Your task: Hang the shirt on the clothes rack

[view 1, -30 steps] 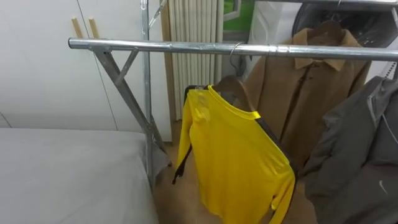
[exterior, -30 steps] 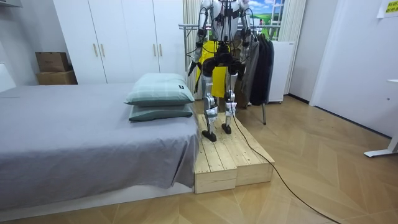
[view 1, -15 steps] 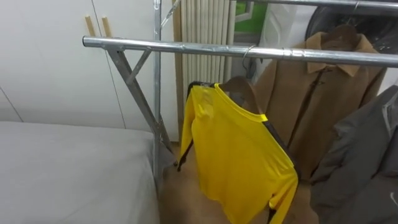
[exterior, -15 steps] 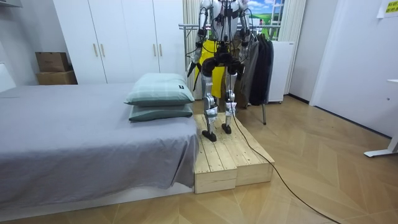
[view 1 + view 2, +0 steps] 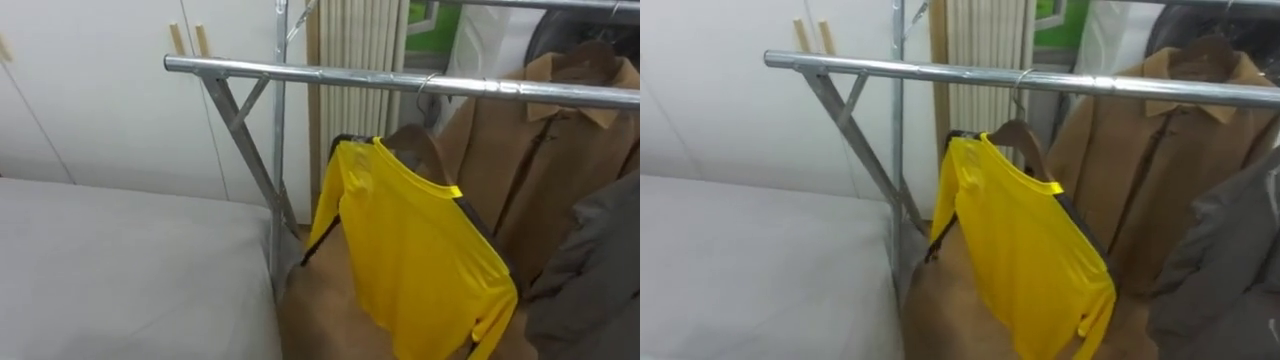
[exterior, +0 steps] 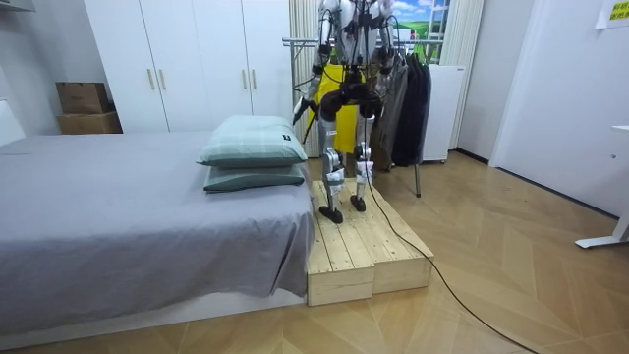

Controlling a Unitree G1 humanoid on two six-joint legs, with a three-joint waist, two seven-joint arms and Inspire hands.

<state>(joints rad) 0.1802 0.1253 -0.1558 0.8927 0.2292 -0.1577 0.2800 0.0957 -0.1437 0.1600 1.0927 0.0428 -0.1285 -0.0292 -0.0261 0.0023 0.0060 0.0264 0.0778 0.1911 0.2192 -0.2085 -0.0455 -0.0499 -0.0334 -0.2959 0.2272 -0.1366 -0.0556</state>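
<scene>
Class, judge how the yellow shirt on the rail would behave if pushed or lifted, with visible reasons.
The yellow shirt is probably floppy: it drapes in soft folds. It looks thin, so likely light. Hung by one hook on the round rail, it would probably swing or slide when pushed.

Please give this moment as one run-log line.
yellow shirt: on hanger, hooked over rail | neighbour: brown coat | robot: stands on wooden platform beside bed
</scene>
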